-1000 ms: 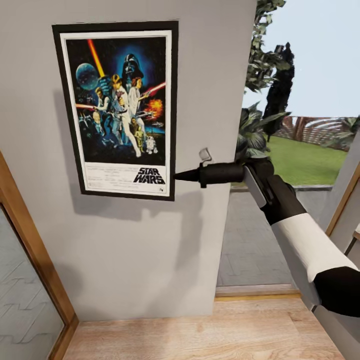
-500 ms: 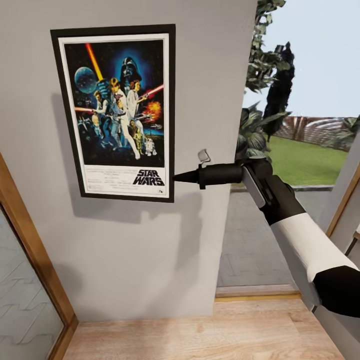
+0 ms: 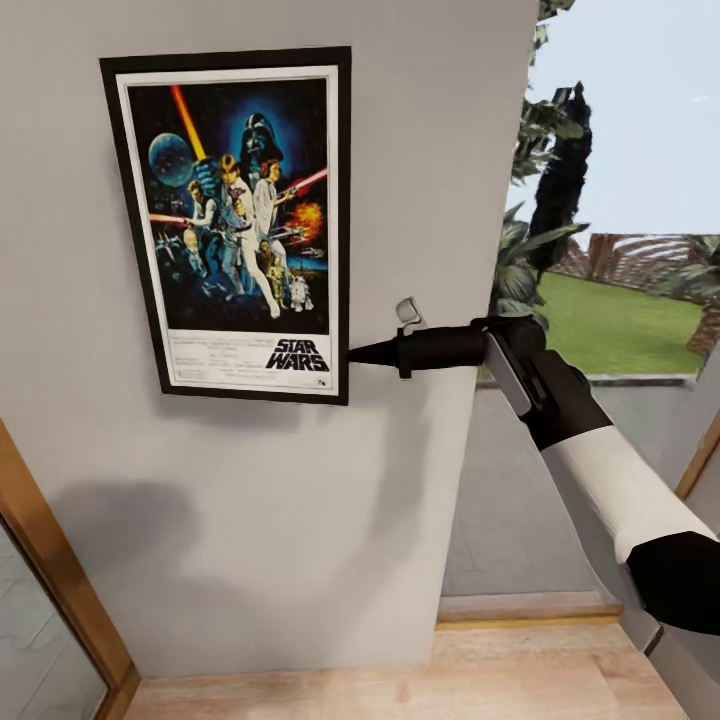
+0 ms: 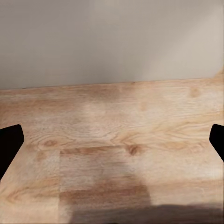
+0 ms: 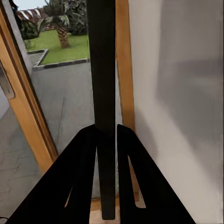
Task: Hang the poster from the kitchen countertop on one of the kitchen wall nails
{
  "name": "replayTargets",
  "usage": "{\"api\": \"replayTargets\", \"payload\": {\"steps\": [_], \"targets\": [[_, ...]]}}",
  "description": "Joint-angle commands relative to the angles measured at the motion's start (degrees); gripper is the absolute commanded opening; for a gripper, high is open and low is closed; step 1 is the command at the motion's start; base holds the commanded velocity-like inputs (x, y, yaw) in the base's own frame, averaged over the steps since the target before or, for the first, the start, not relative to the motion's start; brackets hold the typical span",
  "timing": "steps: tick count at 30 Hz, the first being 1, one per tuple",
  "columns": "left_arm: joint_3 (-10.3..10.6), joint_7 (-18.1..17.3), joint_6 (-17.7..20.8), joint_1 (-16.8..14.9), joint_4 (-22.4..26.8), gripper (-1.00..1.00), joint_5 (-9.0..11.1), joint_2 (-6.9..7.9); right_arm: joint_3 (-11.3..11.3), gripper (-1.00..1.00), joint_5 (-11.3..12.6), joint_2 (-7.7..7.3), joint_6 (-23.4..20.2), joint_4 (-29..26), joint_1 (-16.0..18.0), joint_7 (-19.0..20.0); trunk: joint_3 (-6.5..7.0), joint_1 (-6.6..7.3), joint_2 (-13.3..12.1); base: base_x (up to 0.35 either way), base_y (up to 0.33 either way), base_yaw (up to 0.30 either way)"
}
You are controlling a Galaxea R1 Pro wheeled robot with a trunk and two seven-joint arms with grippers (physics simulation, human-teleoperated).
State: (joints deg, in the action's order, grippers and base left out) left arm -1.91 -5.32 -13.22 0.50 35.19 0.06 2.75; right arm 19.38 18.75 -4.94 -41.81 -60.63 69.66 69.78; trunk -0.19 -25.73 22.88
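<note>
From the head camera, the poster (image 3: 235,225) is held a little out in front of a light grey wall (image 3: 300,520), upright but for a slight lean, with its lower right corner meeting the tip of the right gripper (image 3: 362,352), which reaches in from the right on a black and white arm. No nail can be made out; if one is there, the frame hides it. The left wrist camera looks down on a wooden floor (image 4: 116,140) at the foot of the wall, with the left gripper (image 4: 112,142) spread wide and holding nothing. The right wrist camera sights along two dark fingers (image 5: 81,177) pressed onto the poster's black edge (image 5: 103,84), with the wall just beside it and a wood-framed glass door (image 5: 28,107) beyond. The likely risk is letting go before the frame has truly caught on a nail, so the poster would slide down the wall to the floor. Pulling away sideways could also drag the corner and knock it off.
</note>
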Motion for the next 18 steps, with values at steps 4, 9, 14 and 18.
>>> {"api": "replayTargets", "payload": {"steps": [4,9,14,18], "targets": [[-0.2,-0.4,-0.1,0.0,0.1,1.0,0.0,-0.02,0.1,-1.0,0.5,-0.07,-0.6,0.0,0.0,0.0,-0.02,-0.06,0.0,0.316,0.0,0.0],[-0.3,-0.4,-0.1,0.0,0.1,1.0,0.0,-0.02,0.1,-1.0,0.5,-0.07,-0.6,-0.1,0.0,0.0,-0.02,-0.06,0.0,0.108,0.0,0.0],[-0.3,-0.4,-0.1,0.0,0.1,1.0,0.0,-0.02,0.1,-1.0,0.5,-0.07,-0.6,-0.1,0.0,0.0,-0.02,-0.06,0.0,0.015,0.0,0.0],[-0.3,-0.4,-0.1,0.0,0.1,1.0,0.0,-0.02,0.1,-1.0,0.5,-0.07,-0.5,-0.2,0.0,0.0,-0.02,-0.06,0.0,0.002,0.0,0.0]]}}
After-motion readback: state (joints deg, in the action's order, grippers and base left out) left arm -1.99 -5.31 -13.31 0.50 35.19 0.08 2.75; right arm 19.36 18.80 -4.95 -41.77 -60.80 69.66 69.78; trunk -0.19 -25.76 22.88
